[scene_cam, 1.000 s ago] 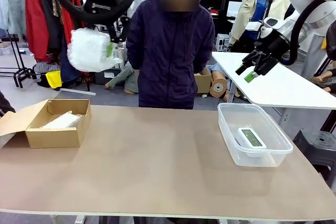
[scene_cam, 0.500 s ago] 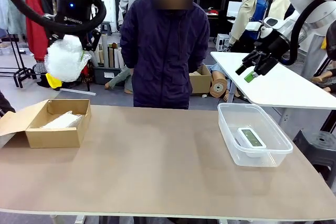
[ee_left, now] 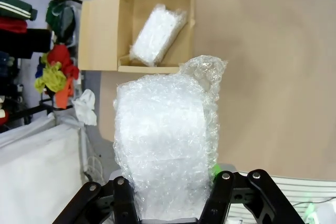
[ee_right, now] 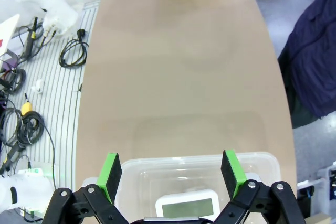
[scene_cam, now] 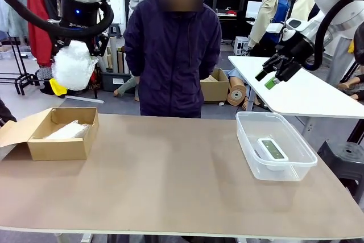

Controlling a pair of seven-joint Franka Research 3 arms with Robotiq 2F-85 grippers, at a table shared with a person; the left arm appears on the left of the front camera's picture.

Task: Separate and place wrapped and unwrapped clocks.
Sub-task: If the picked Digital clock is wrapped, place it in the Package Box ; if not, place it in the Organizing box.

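Bubble-wrapped rounded white lump (scene_cam: 74, 65) is up in the air, clamped between the left gripper (ee_left: 170, 209) fingers, which are closed snug on its sides. In the left wrist view its long axis runs straight out along the fingers, with a loose crinkled flap of wrap at the far tip.

Below and just past that gripper sits an open brown cardboard box (scene_cam: 61, 134) near the table's left end, and inside it lies the other wrapped bundle, a boxy rectangular one in white translucent plastic (ee_left: 158, 34), lying flat and slightly diagonal in the box.

Over on the other side, the right gripper (ee_right: 171, 171) has its green-padded fingers spread wide with nothing between them. It hangs high off the table's right end, tilted downward. Right under it is a clear plastic rectangular tub (scene_cam: 275, 145) holding the bare white rounded-rectangular digital clock (scene_cam: 272, 151), screen face up, long axis running along the tub's length.

Surface is a plain tan tabletop (scene_cam: 170, 174). A person in a dark navy jacket (scene_cam: 172, 55) stands at the far edge, between the two grippers. Behind are clothes racks with red garments (scene_cam: 35, 21), cardboard boxes on the floor, and a white table (scene_cam: 307, 92) off to the right.
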